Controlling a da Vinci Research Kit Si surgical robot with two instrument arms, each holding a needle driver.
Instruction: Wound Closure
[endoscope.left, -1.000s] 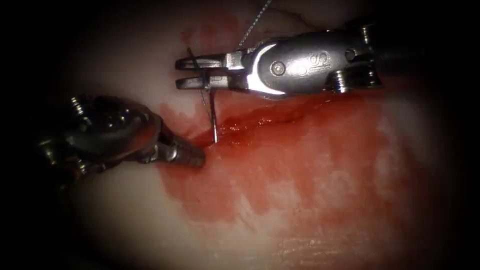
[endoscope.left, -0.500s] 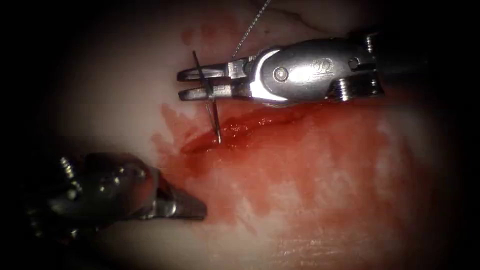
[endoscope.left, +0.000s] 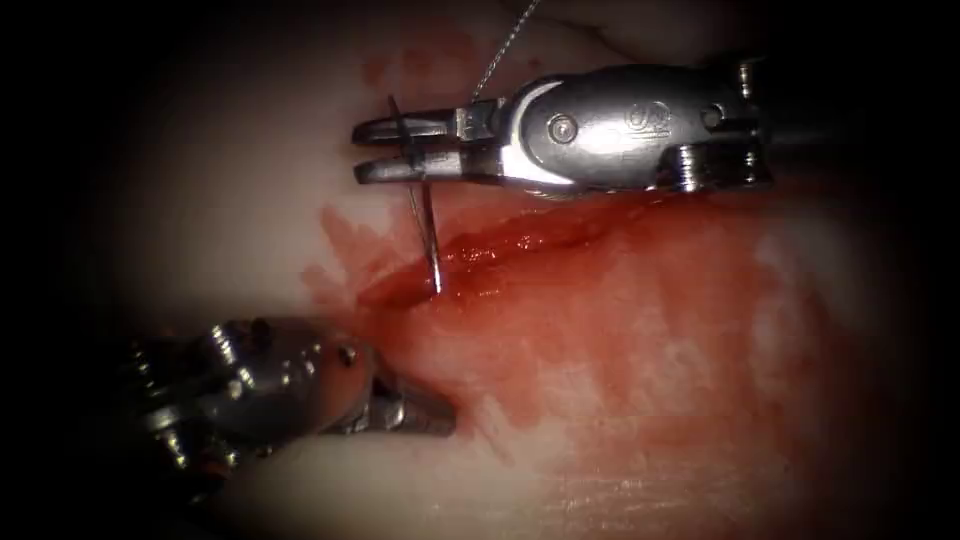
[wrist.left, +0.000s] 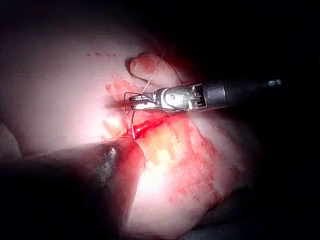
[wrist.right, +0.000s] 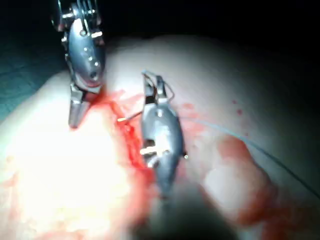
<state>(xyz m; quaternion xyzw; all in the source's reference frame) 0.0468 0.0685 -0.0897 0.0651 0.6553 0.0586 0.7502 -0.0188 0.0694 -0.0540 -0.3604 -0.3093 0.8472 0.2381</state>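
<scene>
Pale, red-stained tissue (endoscope.left: 250, 200) carries one cut (endoscope.left: 480, 255) just below the right tool (endoscope.left: 362, 150), one of two tools, whose jaws clamp the single needle (endoscope.left: 428, 225) near its blunt end, tip down at the cut's left end. The left tool (endoscope.left: 440, 418), jaws closed and empty, rests well below. The right wrist view shows one thread (wrist.right: 240, 137) trailing away behind that tool.

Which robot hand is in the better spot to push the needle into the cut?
Probably the right tool: it holds the needle, tip at the cut. The left tool is shut, holding nothing.
</scene>
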